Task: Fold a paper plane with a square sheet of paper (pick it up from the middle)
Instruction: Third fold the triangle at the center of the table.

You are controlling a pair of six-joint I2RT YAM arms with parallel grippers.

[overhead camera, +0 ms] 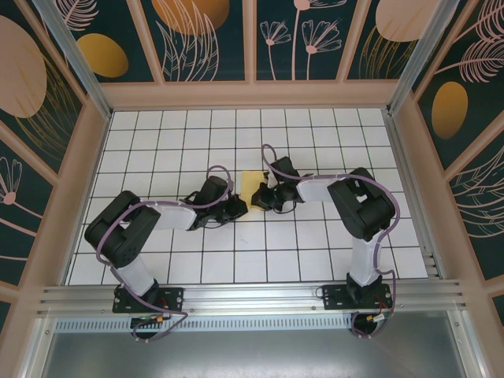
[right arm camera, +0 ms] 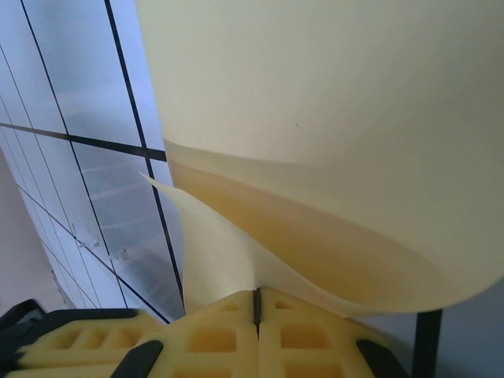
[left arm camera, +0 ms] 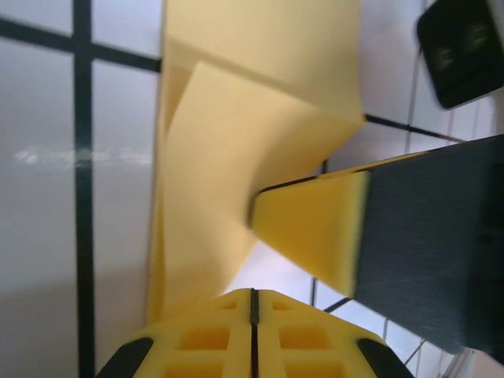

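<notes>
White and ruled with a dark grid, the bench (overhead camera: 157, 157) is enclosed by dark green walls (overhead camera: 197, 31) printed with pale flowers and orange ovals; a metal rail (overhead camera: 252, 295) runs along the near edge, where both arms are bolted.

Near the middle of the bench, the sheet of paper (overhead camera: 252, 186) is seen between the two arm tips, lifted and bent rather than lying flat; the left wrist view shows at least one flap folded over at an angle, with a soft bend, not yet creased; no narrow pointed dart has been formed, so the task is judged to be at an early fold, with most of the shaping left.

The right end effector (right arm camera: 256, 303) is closed, and the sheet is gripped at its tip, curving up from there. The left end effector (left arm camera: 252, 303) is slightly open; the sheet runs down to its tip, but whether it is pinched there cannot be told.
</notes>
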